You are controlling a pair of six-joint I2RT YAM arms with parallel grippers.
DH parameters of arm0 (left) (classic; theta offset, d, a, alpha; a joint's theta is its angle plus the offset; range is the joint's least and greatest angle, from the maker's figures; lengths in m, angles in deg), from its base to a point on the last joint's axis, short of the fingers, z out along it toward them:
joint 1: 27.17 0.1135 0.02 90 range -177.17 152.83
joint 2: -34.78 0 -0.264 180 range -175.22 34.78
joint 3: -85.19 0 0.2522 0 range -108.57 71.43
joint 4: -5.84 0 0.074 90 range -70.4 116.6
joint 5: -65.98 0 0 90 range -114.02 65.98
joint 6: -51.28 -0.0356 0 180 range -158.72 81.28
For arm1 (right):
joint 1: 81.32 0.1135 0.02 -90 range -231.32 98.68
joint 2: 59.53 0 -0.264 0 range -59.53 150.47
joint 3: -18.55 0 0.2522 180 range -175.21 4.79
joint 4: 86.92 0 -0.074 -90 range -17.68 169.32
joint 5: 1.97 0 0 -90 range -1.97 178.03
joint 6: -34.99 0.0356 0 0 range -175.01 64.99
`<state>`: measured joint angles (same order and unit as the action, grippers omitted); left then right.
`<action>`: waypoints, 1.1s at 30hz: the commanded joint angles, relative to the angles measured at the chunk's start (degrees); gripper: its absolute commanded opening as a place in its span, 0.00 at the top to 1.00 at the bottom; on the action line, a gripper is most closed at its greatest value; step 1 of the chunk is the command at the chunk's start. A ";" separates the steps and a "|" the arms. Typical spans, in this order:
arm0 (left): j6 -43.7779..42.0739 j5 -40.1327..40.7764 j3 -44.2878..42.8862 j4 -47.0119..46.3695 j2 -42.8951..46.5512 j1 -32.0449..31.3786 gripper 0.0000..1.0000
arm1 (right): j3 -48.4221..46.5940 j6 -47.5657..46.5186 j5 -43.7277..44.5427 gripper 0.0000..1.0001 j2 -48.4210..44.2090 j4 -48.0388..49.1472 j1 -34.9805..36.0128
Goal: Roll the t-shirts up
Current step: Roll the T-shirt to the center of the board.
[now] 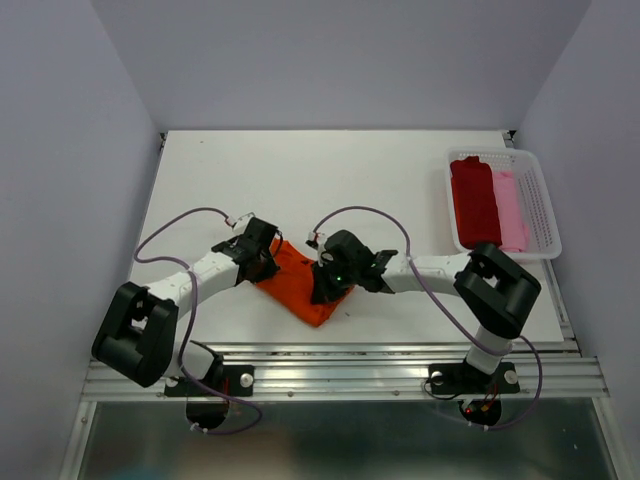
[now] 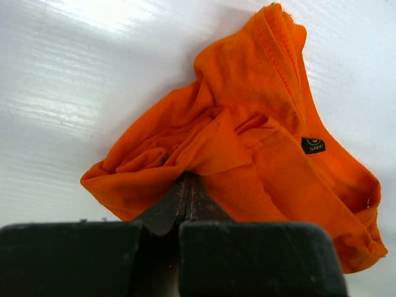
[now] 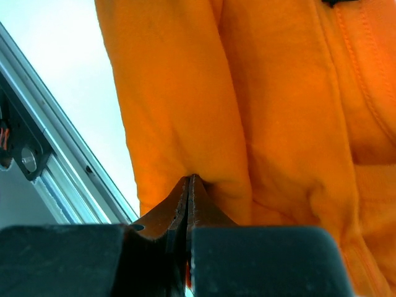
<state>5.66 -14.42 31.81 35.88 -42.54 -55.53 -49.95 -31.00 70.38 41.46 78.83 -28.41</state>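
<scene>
Lying crumpled on the white table, the orange t-shirt is flanked by both arms. The left gripper is seen pressed shut, tips tucked under a fold at the shirt's left side. The right gripper is likewise closed tight, tips buried against a fold at the shirt's near right edge. Whether cloth is actually pinched in either cannot be told. A dark red t-shirt and a pink t-shirt are rolled side by side in a white basket, well apart, far right of the orange shirt.
</scene>
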 commanded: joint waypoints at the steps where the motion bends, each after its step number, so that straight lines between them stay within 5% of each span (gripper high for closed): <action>1: -0.17 0.76 0.68 0.95 -1.96 0.32 1.00 | 1.74 -1.77 4.02 0.99 -6.76 -2.49 -0.08; 6: -0.79 2.26 -0.46 3.68 1.20 0.23 1.00 | 1.92 -1.60 5.26 0.99 -12.74 -4.08 -0.08; 18: -2.10 2.96 -5.29 5.96 1.11 0.41 1.00 | 8.07 -0.72 4.28 0.99 -7.46 -2.22 -0.08; 33: -5.79 6.65 -18.21 14.84 8.76 1.81 0.97 | -4.40 -5.81 16.93 0.98 -15.74 -12.69 5.18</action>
<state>1.99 -10.68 16.91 47.04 -35.81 -55.03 -50.49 -34.47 81.24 26.88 68.23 -27.30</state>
